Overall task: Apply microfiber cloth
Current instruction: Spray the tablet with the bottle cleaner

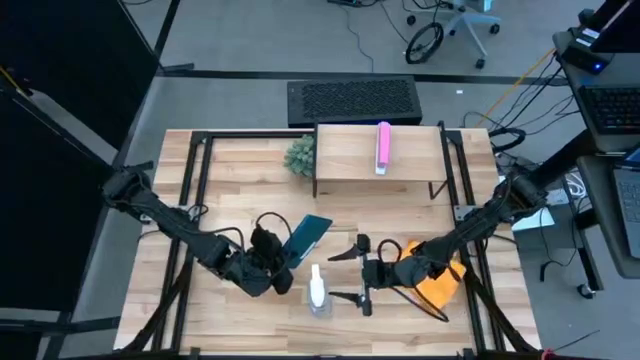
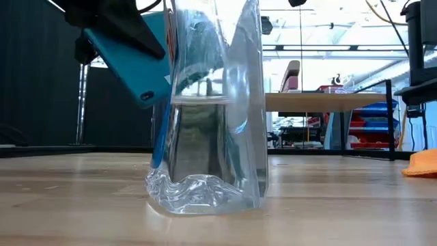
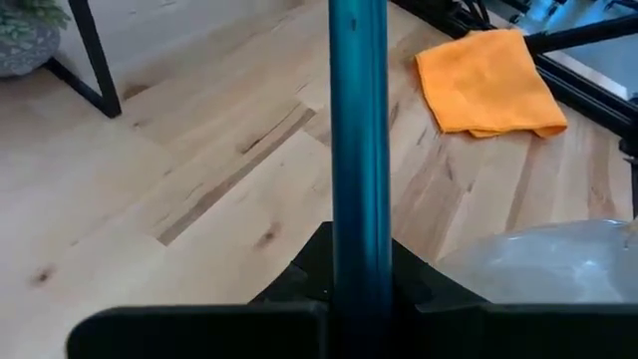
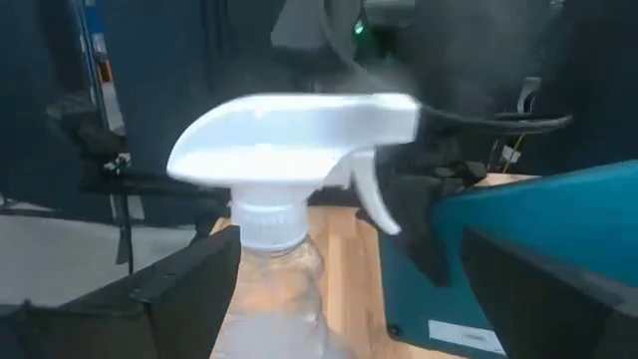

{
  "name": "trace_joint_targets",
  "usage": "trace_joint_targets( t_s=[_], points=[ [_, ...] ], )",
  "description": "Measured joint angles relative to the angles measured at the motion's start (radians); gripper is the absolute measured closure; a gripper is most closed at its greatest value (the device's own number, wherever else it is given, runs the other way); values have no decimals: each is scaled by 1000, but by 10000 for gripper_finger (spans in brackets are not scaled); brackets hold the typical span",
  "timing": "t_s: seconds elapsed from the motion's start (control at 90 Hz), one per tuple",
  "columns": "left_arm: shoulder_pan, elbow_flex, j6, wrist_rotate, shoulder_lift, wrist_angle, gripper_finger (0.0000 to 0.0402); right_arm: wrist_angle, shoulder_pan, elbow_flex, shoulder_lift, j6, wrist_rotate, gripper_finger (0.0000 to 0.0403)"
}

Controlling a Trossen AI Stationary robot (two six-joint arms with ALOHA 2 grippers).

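The microfiber cloth [image 1: 438, 280] lies flat and folded on the desk [image 1: 250, 170], toward its near right corner, partly under the right arm. In the left wrist view it shows as a rough orange rectangle [image 3: 487, 82] with nothing resting on it. It sits just behind the right gripper [image 1: 362, 274], on the arm's own side, while that gripper points left, away from the cloth and toward the spray bottle [image 1: 318, 292]. That makes the right arm much the nearer of the two. To reach the cloth it would, I judge, have to draw back toward the right and turn down onto the fabric.

The right gripper's fingers are spread wide. In the right wrist view they stand either side of the bottle's neck with clear gaps, touching nothing, and the white trigger head [image 4: 299, 140] sits just ahead of them.

The left gripper [image 1: 272, 262] is closed on the near end of a teal tablet [image 1: 306, 238], holding it tilted up off the desk just left of the bottle. From there the cloth is well apart, beyond the bottle to the right.

In the low view the bottle [image 2: 208, 116] fills the foreground, with the raised tablet [image 2: 126, 58] behind it and the cloth's edge [image 2: 422, 164] at far right.
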Motion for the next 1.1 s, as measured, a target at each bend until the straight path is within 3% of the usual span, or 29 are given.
trace_joint_targets(
  t_s=[0.311,0.533,0.822,1.0,1.1],
  points=[
    [0,0,19,0,0,5,394,-80,-4,174,136,-82,54,49],
    [0,0,36,0,-13,8,394,-113,-11,203,148,-83,55,54],
    [-8,1,244,-52,-133,34,394,-117,-4,203,146,-85,52,78],
    [-2,1,405,26,-141,88,394,-117,-4,203,146,-85,50,84],
    [5,1,460,21,-142,137,394,-117,-4,203,145,-85,50,94]
  ],
)
